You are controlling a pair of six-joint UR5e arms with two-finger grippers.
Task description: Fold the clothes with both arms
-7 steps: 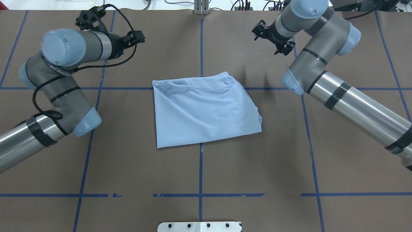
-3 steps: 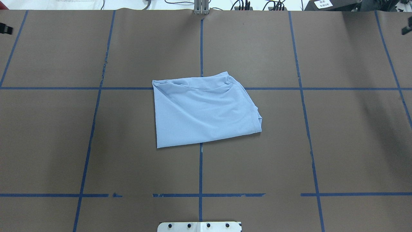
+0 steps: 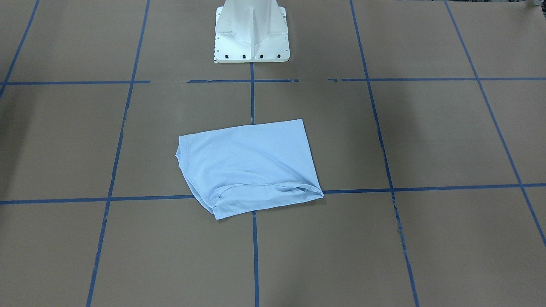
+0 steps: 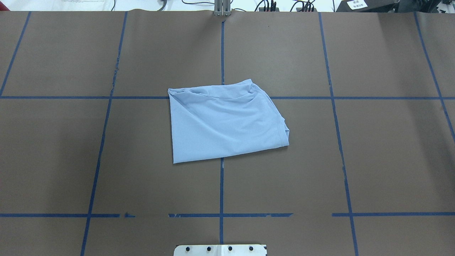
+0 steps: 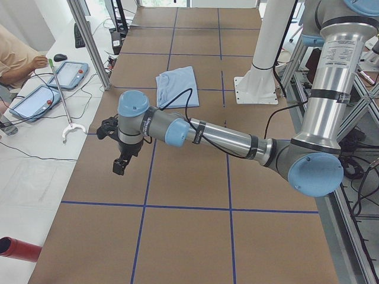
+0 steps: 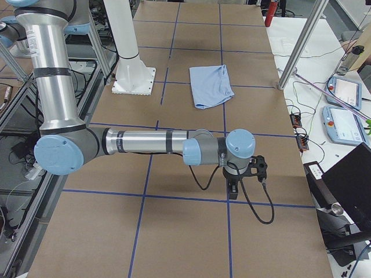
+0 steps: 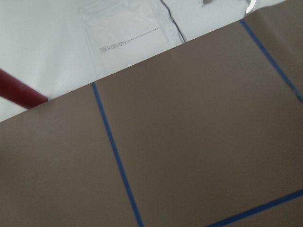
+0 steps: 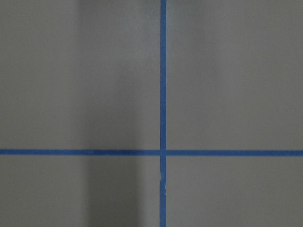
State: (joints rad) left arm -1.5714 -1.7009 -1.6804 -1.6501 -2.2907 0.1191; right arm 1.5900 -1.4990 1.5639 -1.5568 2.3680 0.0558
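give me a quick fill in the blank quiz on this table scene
1. The T-shirt lies ____ on the table, not spread out flat.
2. The tape lines that cross the table are ____ in colour.
3. The pedestal base bolted to the table is ____ in colour.

Missing words: folded; blue; white

Only side views catch the left gripper (image 5: 119, 168) and right gripper (image 6: 233, 193), jaws wide open. One operator (image 5: 15, 56) cut off at frame edge.
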